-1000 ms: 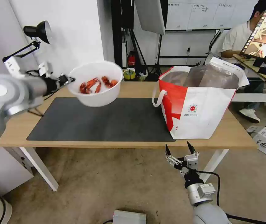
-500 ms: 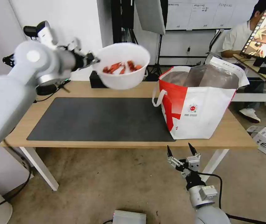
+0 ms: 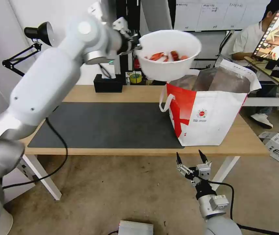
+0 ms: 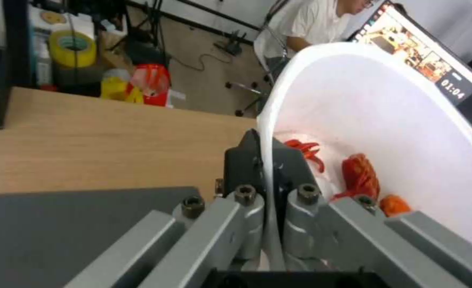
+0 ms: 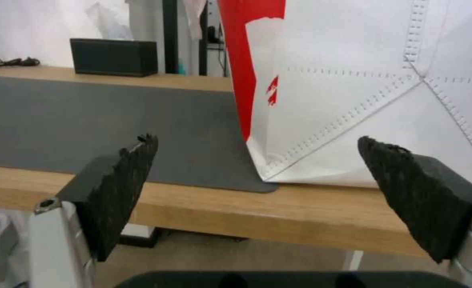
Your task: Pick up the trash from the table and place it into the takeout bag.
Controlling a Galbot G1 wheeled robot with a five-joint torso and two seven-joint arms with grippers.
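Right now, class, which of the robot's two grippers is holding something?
The left gripper, raised beside the takeout bag, pinches the white bowl by its rim. The right gripper is open below the table edge.

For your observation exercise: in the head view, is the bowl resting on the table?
No, the left pincer holds the bowl by its rim in the air, above the table near the bag.
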